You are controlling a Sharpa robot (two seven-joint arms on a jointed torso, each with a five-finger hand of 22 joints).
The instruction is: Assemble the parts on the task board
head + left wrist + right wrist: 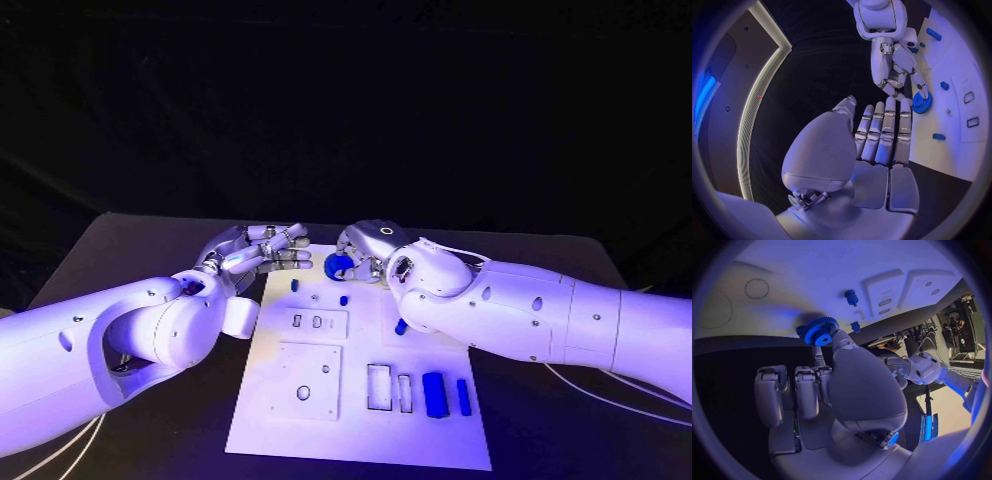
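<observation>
Left hand (260, 250) flat, holding nothing | right hand (368, 250) pinches blue gear (339, 264) | task board (274, 430)

I'm working in a dim room under violet-blue light; beyond the counter (159, 240) everything drops to black. From the head view the light falls from above and in front, so the task board (361, 420) glows pale lilac and the arm shells show soft glare. Under the arms the board sits in shadow. Both wrist views are fisheye circles in dark frames, and straight edges bow near the rim. A bright strip light (757, 95) streaks the left wrist view. The nearest palm surfaces look soft, slightly out of focus.
</observation>
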